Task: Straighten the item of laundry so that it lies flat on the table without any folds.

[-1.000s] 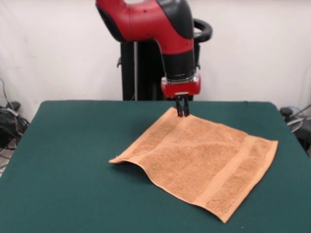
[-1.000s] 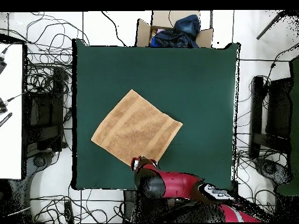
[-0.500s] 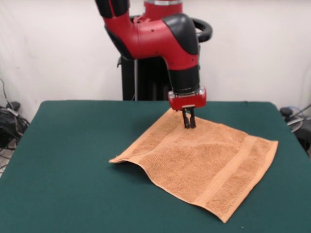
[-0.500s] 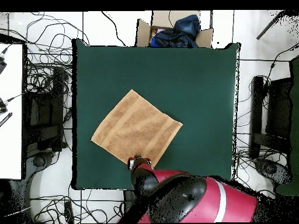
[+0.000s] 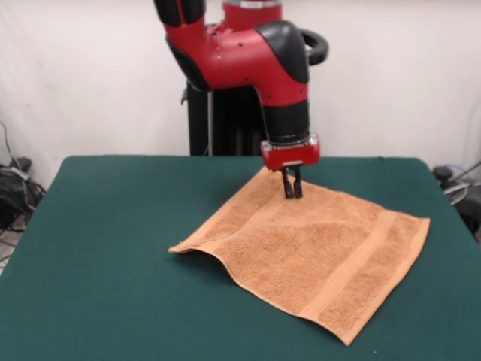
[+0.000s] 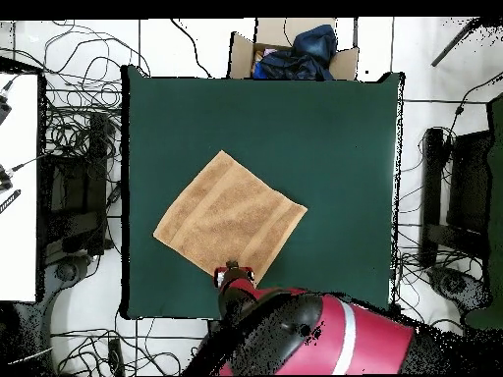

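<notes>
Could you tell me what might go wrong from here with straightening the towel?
The tool stands on the towel close to its far corner; a pinch there may slip off the edge, or drag the whole towel over the table instead of spreading it. The left corner looks lifted, with shadow beneath, and could fold under if pulled.

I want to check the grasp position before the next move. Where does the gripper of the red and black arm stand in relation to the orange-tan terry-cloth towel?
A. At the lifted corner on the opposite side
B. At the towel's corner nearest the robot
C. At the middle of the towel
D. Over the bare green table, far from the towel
B: the gripper points down at the orange-tan terry-cloth towel's corner on the robot's side.
</notes>
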Tool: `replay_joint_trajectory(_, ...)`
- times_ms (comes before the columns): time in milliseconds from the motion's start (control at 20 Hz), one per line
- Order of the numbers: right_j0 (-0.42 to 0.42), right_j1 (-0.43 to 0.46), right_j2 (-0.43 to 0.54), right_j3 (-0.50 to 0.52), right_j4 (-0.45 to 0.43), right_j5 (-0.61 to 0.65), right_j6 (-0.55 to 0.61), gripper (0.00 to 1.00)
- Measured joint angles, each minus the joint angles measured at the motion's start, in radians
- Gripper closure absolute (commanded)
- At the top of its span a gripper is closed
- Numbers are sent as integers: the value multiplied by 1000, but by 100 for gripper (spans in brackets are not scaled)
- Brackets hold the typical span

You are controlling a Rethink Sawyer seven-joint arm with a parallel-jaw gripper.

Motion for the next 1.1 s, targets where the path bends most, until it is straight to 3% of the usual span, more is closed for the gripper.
replay_joint_trajectory(550, 114, -16, -76, -27, 0, 9, 0, 100)
replay_joint_trajectory(1100, 175, -46, -115, -78, 16, 184, 0, 100)
